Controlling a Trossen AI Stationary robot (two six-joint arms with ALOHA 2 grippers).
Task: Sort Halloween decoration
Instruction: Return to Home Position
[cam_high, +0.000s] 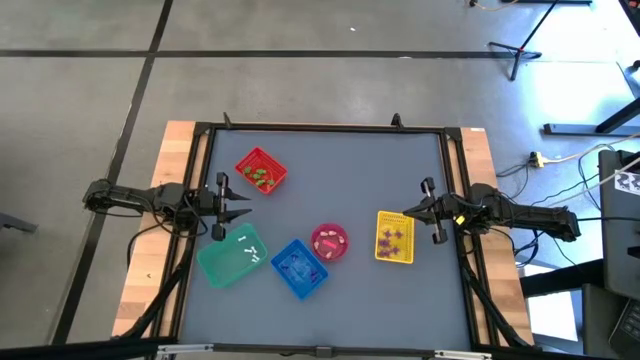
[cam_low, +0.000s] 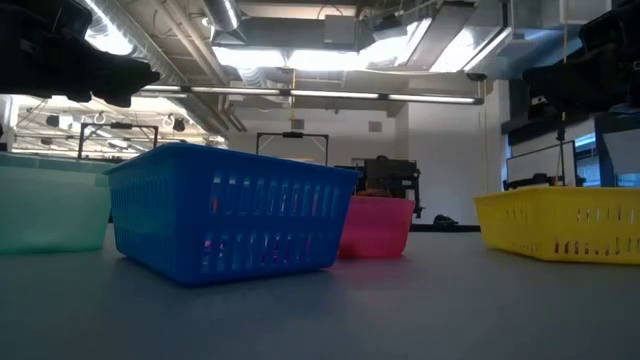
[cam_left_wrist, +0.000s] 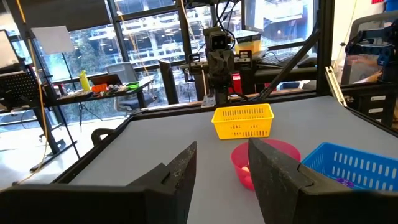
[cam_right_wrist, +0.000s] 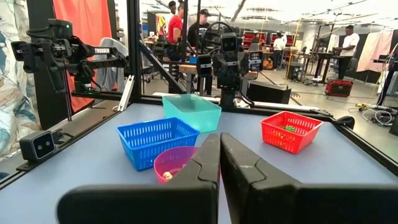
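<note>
Hand on left (cam_high: 240, 208) hovers parted — hand on right (cam_high: 408, 213) closed, both level.

Your grey table (cam_high: 340, 160) fills the middle of the high view. Five containers sit on it: a red basket (cam_high: 261, 171) at upper left, a teal basket (cam_high: 231, 256) at lower left, a blue basket (cam_high: 299, 268) beside it, a pink bowl (cam_high: 330, 242) near centre, and a yellow basket (cam_high: 395, 238) to the right.
</note>
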